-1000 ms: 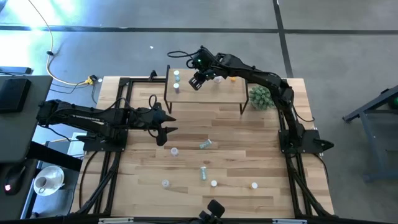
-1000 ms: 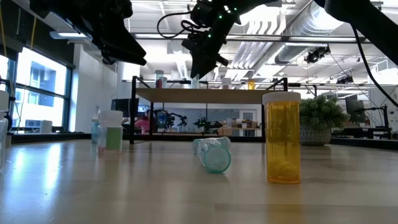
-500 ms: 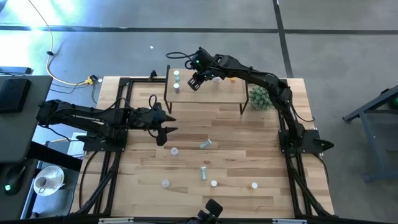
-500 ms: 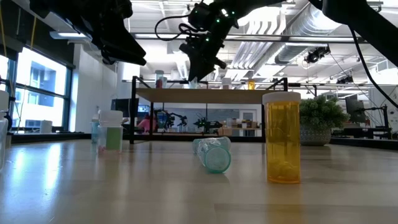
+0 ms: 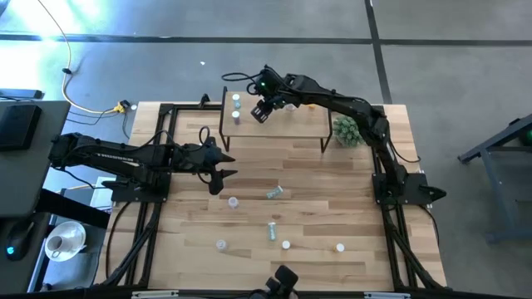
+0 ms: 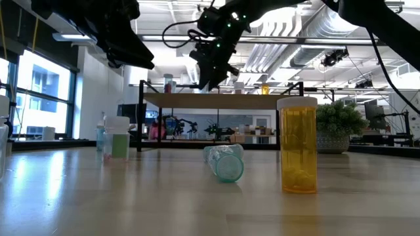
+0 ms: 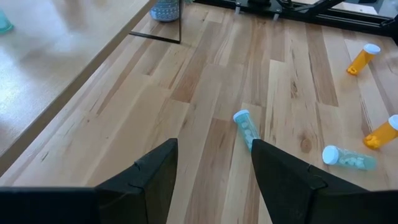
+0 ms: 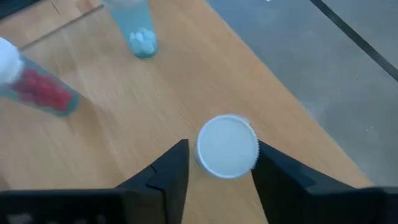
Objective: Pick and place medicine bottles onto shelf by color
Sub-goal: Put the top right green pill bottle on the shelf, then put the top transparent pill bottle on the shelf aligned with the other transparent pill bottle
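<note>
Right gripper [image 5: 261, 112] hung over the shelf [image 5: 291, 122] with a white-capped bottle [image 8: 227, 147] between its spread fingers.

In the right wrist view the two dark fingers stood apart on either side of the bottle's round cap, and whether they touched it could not be told. Beyond that gripper, on the same light-wood board, stood a blue bottle [image 8: 138, 28] and a bottle with red contents [image 8: 34, 87]. The left gripper [image 5: 218, 173] hovered over the table [image 5: 332, 216] close to the shelf, fingers spread and holding nothing. Just ahead of its fingertips a teal bottle [image 7: 247, 129] lay on its side, with two orange bottles [image 7: 362, 59] and another teal one [image 7: 348, 159] farther out.
</note>
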Robot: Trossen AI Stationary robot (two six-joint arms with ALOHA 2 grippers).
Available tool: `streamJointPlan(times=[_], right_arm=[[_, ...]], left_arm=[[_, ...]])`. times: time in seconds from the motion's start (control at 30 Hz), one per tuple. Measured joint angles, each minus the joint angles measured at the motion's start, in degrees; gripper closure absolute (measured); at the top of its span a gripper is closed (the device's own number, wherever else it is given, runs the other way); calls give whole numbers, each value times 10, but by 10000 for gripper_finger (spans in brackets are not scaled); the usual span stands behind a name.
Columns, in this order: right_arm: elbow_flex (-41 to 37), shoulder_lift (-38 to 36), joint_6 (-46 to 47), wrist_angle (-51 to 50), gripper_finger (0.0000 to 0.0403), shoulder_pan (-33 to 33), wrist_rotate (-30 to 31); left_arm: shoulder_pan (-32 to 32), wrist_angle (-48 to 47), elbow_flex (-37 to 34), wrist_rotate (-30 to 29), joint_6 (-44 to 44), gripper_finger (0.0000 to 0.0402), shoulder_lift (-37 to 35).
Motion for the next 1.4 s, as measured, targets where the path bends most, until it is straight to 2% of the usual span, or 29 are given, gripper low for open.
streamJointPlan(times=[0.2, 0.4, 0.63, 0.8, 1.03, 1.2, 1.4], right_arm=[[0, -2, -1, 12, 209, -1, 0], [26, -3, -1, 9, 206, -3, 1], [113, -3, -16, -63, 206, 0, 3], [99, -42, -32, -72, 206, 7, 3], [99, -65, -43, -160, 206, 22, 5], [96, -68, -48, -252, 206, 45, 4], [85, -67, -46, -315, 206, 85, 16]], left_arm=[[0, -2, 0, 0, 0, 207, 0], [0, -6, 0, 0, 0, 207, 0], [0, -47, 0, -30, 0, 207, 0], [0, -66, 0, -48, 0, 207, 0], [0, -89, 0, -48, 1, 207, 0], [0, -105, 0, -48, 5, 207, 0], [0, -107, 0, -48, 5, 207, 0]])
